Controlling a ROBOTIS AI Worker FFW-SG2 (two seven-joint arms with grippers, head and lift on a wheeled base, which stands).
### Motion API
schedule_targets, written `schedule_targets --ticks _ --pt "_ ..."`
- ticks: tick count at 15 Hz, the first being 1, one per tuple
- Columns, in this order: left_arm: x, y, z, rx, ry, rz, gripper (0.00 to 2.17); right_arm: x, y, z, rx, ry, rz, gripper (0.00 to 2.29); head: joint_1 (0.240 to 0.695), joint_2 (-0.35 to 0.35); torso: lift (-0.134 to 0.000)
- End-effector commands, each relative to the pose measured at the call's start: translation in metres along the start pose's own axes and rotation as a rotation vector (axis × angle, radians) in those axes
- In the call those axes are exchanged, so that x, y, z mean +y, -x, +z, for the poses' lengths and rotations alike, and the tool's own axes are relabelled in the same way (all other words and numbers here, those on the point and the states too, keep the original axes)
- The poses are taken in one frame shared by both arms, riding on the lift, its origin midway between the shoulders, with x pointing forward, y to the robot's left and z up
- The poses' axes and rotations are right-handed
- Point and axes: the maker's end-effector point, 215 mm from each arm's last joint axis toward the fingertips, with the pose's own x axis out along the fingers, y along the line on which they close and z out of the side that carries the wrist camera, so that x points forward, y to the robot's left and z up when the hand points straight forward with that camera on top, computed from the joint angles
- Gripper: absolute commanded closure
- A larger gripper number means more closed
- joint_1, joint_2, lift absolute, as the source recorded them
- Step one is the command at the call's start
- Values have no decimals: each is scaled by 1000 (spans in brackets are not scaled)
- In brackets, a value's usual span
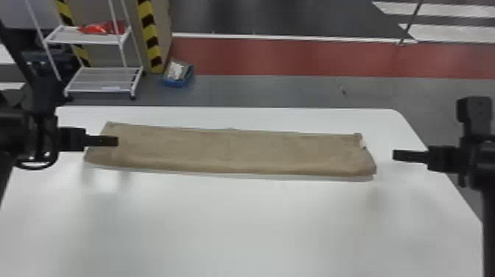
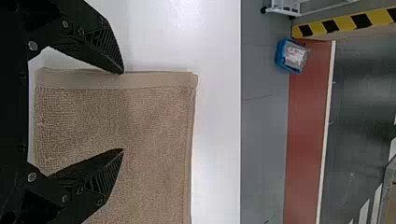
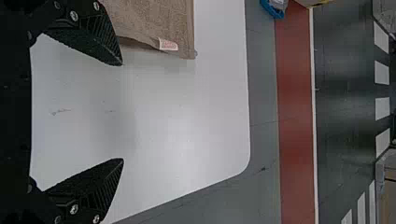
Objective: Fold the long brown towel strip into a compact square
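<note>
Towel (image 1: 228, 151) looks soft and light, so I'd pinch its left end (image 1: 94, 156), left claw (image 2: 122, 111) and right claw (image 3: 122, 112) both gaping wide.

"What comes in pairs?"
"My left tool (image 1: 115, 141) and my right tool (image 1: 396, 155), two fingers (image 2: 105, 46) on each."
"And cloths?"
"Just one brown towel strip (image 1: 228, 151), with one tag (image 3: 168, 44), and one bench (image 1: 239, 221)."
"Beyond that?"
"I see one white rack (image 1: 99, 90) with two shelves (image 1: 84, 39), one blue bin (image 1: 178, 82) and two striped bands (image 1: 149, 33)."
</note>
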Motion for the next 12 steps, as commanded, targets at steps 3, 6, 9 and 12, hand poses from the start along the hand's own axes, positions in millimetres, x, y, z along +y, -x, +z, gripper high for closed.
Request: schedule_targets --ticks 3,6,9,12 --pt "-6 -3 -8 17 -5 -22 724 -2 1 -1 3 -5 -3 167 695 -69 -125" --pt "-8 -3 -12 28 -10 -36 728 -2 0 -2 5 -5 -3 167 695 -73 -125" --pt "-6 -5 -18 36 -6 -32 522 -2 0 -4 8 -5 -3 167 695 -74 -125" --pt "4 -3 -16 21 -6 8 130 -3 0 -4 8 -6 -6 167 695 -71 -125"
